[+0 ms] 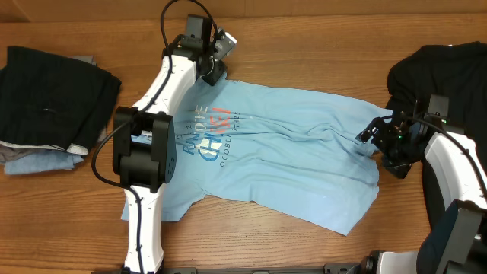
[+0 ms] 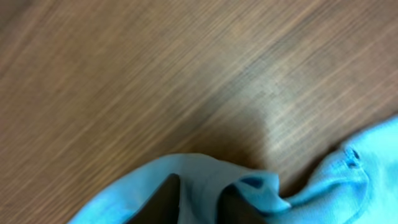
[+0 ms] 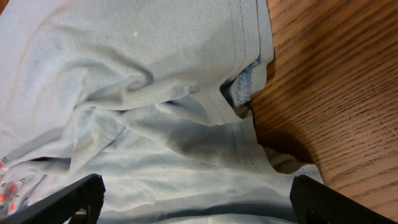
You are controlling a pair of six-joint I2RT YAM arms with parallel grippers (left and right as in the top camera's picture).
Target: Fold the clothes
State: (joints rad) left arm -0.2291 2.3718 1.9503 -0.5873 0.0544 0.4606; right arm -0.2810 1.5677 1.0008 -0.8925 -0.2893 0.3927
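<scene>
At the far left of the counter (image 1: 304, 46) sits a pile of folded dark clothes (image 1: 53, 99), well apart from the T-shirt. The left gripper (image 1: 215, 73) is at the top left edge of the light blue T-shirt (image 1: 297, 152). The left wrist view shows its fingers (image 2: 163, 200) drawn narrow, with a raised fold of the blue cloth pinched between them.

The T-shirt lies spread across the middle of the counter, wrinkled along its length. Its white lettering and a red mark (image 1: 218, 118) sit toward the left end.

At the shirt's right edge, the right gripper (image 1: 371, 133) is low over the cloth. The right wrist view shows it spread wide, its fingers (image 3: 68, 199) on either side of a rumpled hem and holding nothing. A black shirt (image 1: 441, 68) lies heaped at the far right, just beside that gripper.
</scene>
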